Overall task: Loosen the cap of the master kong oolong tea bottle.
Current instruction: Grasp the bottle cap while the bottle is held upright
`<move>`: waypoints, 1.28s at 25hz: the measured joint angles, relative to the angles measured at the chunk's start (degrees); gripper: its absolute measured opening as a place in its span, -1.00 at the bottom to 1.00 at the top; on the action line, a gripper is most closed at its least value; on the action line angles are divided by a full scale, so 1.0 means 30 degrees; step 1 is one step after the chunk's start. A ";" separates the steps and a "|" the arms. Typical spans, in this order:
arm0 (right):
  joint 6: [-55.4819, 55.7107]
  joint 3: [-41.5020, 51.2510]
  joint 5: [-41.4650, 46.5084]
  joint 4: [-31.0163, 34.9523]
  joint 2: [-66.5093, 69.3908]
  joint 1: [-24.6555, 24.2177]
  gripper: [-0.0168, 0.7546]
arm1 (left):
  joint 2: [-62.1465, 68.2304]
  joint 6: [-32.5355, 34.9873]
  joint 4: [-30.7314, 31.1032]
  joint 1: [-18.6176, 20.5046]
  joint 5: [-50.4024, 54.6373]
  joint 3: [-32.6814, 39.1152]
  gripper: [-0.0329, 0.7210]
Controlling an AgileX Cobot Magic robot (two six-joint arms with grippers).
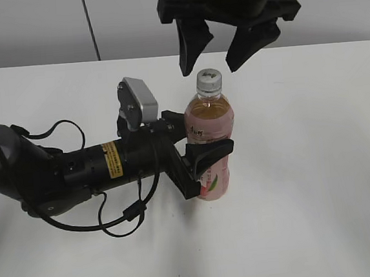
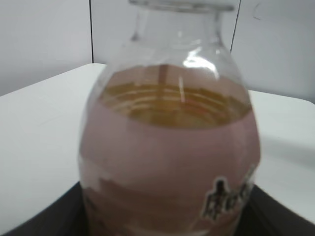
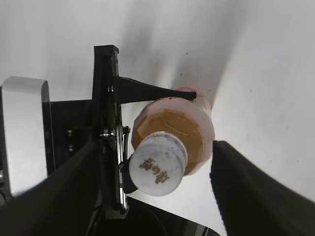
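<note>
The master kong oolong tea bottle (image 1: 209, 146) stands upright on the white table, clear plastic with amber tea and a pink label. Its white ribbed cap (image 1: 209, 79) is on top. My left gripper (image 1: 203, 157) is shut on the bottle's body from the left; the bottle fills the left wrist view (image 2: 170, 162). My right gripper (image 1: 214, 45) hangs open just above the cap, one finger on each side, not touching it. In the right wrist view the cap (image 3: 157, 165) with its dark mark lies between the two open fingers (image 3: 152, 182), the bottle (image 3: 189, 125) below it.
The white table (image 1: 320, 198) spreads all round the bottle. The left arm and its loose black cable (image 1: 124, 218) lie across the table's left half. A grey wall with a dark vertical seam (image 1: 90, 27) stands behind.
</note>
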 joint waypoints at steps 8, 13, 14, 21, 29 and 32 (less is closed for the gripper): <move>0.0040 0.0122 0.0000 0.0150 0.0017 0.0000 0.37 | 0.0000 0.0000 0.0000 0.0000 0.0000 0.0000 0.16; 0.0040 0.0122 0.0000 0.0374 0.0333 0.0000 0.36 | 0.0000 0.0000 0.0000 0.0000 0.0000 0.0000 0.16; 0.0040 0.0144 0.0000 0.0418 0.0380 0.0000 0.35 | 0.0000 0.0000 0.0000 0.0000 0.0000 0.0000 0.16; 0.0040 0.0142 0.0000 0.0443 0.0464 0.0000 0.24 | 0.0000 0.0000 0.0000 0.0000 0.0000 0.0000 0.16; 0.0040 0.0142 0.0000 0.0570 0.0464 0.0000 0.09 | 0.0000 0.0000 0.0000 0.0000 0.0000 0.0000 0.16; 0.0040 0.0142 0.0000 0.0570 0.0464 0.0000 0.08 | 0.0000 0.0000 0.0000 0.0000 0.0000 0.0000 0.16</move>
